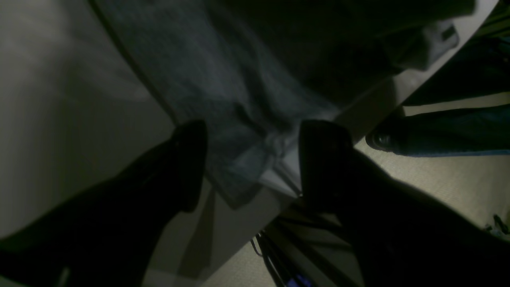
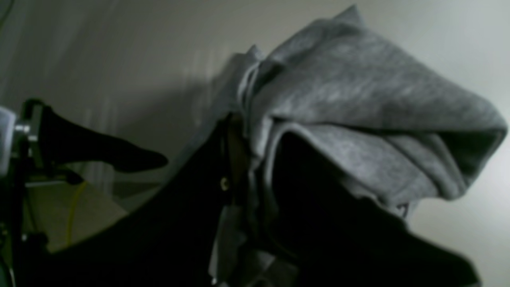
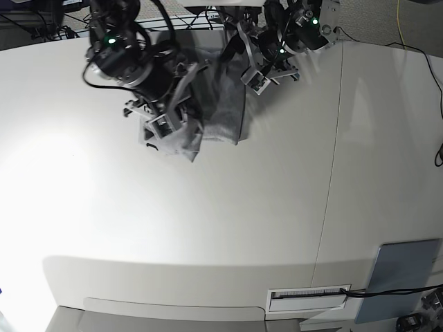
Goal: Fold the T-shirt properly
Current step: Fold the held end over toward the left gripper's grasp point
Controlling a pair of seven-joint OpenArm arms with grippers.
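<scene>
- Nearest us in the base view, a grey-blue panel [image 3: 405, 277] lies on the white table [image 3: 208, 228].
- Farther back, our right gripper [image 2: 255, 167] is clamped on a bunched T-shirt [image 2: 358, 115] fold.
- Our left gripper [image 1: 253, 159] stands apart over the shirt's edge.

A large off-white table [image 3: 228, 228] fills the base view, with a thin seam [image 3: 331, 180] running down its right part. Light falls brightest on its left side, and a soft shadow band crosses near the front edge. A grey-blue panel [image 3: 403, 277] lies at the table's front right corner, beside a white slotted strip [image 3: 308, 295]. Black cables [image 3: 436, 90] trail over the right edge. Beyond the far edge, speckled grey floor [image 3: 374, 17] shows, with a yellow cable [image 3: 400, 21] on it. In the left wrist view, beige floor [image 1: 438, 179] lies past the table edge.
</scene>
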